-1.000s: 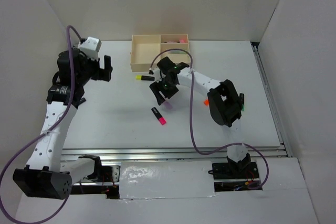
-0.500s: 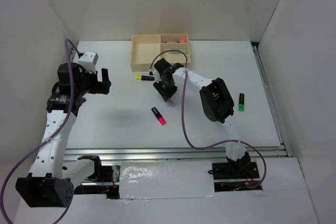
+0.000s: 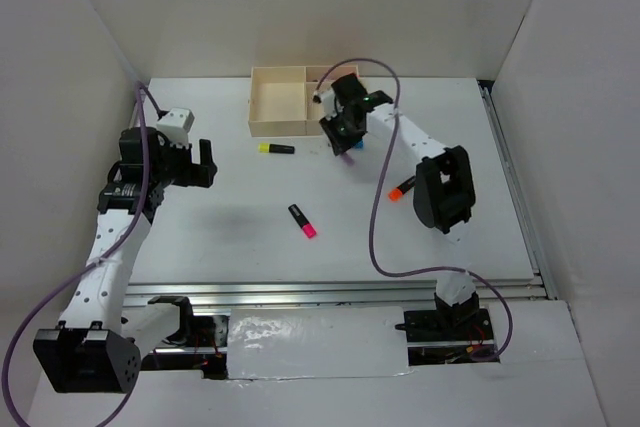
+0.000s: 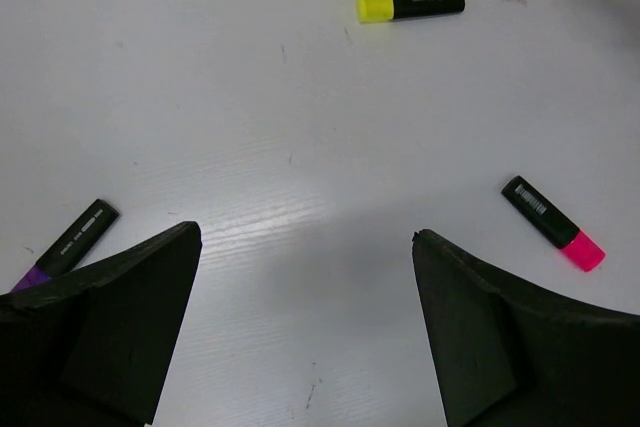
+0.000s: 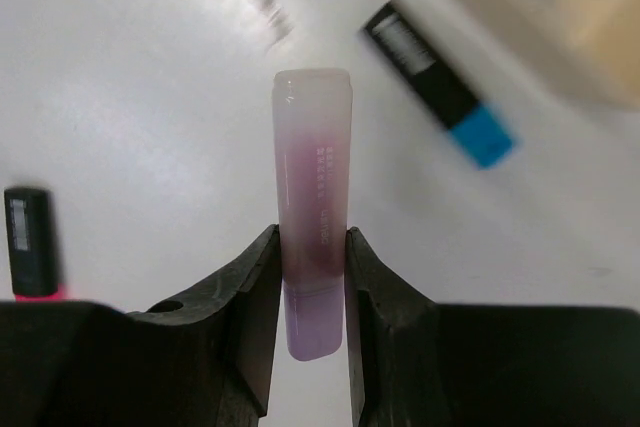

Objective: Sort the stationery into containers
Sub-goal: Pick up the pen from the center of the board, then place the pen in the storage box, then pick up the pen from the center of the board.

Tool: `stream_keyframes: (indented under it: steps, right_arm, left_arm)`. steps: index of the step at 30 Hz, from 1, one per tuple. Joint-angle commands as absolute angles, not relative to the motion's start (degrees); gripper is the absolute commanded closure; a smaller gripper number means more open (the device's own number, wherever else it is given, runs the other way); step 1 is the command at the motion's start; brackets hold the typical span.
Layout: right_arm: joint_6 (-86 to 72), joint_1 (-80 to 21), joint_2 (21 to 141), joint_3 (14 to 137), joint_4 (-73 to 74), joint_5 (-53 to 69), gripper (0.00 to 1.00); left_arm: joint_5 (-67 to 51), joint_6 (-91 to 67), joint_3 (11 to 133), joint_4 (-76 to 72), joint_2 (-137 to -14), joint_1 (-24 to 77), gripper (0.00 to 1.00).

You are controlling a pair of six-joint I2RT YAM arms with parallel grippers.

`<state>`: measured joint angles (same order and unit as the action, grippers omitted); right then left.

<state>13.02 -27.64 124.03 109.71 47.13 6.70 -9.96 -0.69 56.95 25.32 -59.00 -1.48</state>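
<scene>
My right gripper (image 5: 312, 247) is shut on a pale purple marker (image 5: 313, 177), held off the table and sticking out ahead of the fingers. From above, that gripper (image 3: 340, 135) hangs just in front of the beige tray (image 3: 268, 107). Below it lies a black marker with a blue end (image 5: 440, 82). My left gripper (image 4: 305, 237) is open over bare table at the left (image 3: 203, 162). Around it lie a yellow-ended marker (image 4: 410, 4), a pink-ended one (image 4: 552, 223) and a purple-ended one (image 4: 65, 244).
An orange-ended marker (image 3: 402, 188) lies beside the right arm's elbow. The yellow marker (image 3: 275, 148) and the pink one (image 3: 302, 220) lie mid-table. White walls close in the table on the left, back and right.
My right gripper has closed on the pale purple marker, lifted it from mid-table and carried it back towards the tray. The left arm has drawn a little lower, still open.
</scene>
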Motion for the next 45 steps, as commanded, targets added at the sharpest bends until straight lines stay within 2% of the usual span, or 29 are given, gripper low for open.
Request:
stream_keyframes:
  steps: [1,8,11,15,20,22,23,24,25,27,29,34,38,43,45]
  right_arm:
    - [15.2,-23.1,115.8,113.6,36.6,9.9,1.0]
    - [15.6,-19.8,117.9,115.7,20.8,12.1,1.0]
    - [14.2,-18.2,122.3,117.8,12.5,13.4,1.0]
    - [10.7,-16.7,128.8,124.3,9.2,14.4,1.0]
    - [10.7,-16.9,133.2,123.4,5.1,13.7,0.98]
    - [10.7,-16.9,134.5,123.2,4.0,12.8,0.89]
    - [10.5,-16.9,134.6,122.6,3.8,12.5,0.72]
    - [10.5,-16.7,134.7,122.6,3.8,12.6,0.64]
    - [10.5,-16.8,134.6,122.6,4.2,12.7,0.47]
    - [9.9,-16.6,133.3,122.1,5.2,13.0,0.37]
    - [9.8,-16.0,129.4,120.9,7.5,14.3,0.34]
    - [7.7,-12.5,115.6,115.4,19.8,18.5,0.34]
    - [10.6,-7.7,106.9,109.4,36.5,17.9,0.42]
    - [14.5,2.3,97.0,91.7,50.2,18.0,0.48]
    - [16.1,6.1,95.5,88.3,54.0,16.3,0.48]
  left_arm:
    - [-12.0,-2.7,56.4,21.9,-59.1,-1.7,0.01]
    - [-12.3,-4.1,55.6,20.2,-61.7,-1.8,0.01]
    - [-12.7,-4.0,54.7,19.2,-62.0,-1.8,0.01]
    - [-12.9,-3.4,54.4,18.8,-62.5,-1.8,0.01]
    - [-13.4,-3.0,55.1,19.1,-63.2,-1.8,0.01]
    - [-13.3,-3.1,55.2,19.2,-63.2,-1.7,0.01]
    - [-13.2,-2.9,55.2,19.2,-62.9,-1.8,0.01]
    - [-13.1,-2.8,55.3,19.3,-62.9,-1.8,0.01]
    - [-12.9,-2.6,55.4,19.7,-62.7,-1.8,0.01]
    - [-12.6,-2.5,55.6,19.9,-62.3,-1.7,0.01]
    - [-10.9,-2.3,55.9,20.6,-61.5,-1.8,0.01]
    - [-9.6,-0.9,58.1,24.2,-62.3,-2.9,0.01]
    - [-12.0,2.0,58.6,26.5,-62.3,-4.2,0.01]
    - [-11.4,3.4,56.9,25.5,-60.2,-4.2,0.01]
    - [-10.8,3.4,56.6,25.8,-60.4,-4.2,0.01]
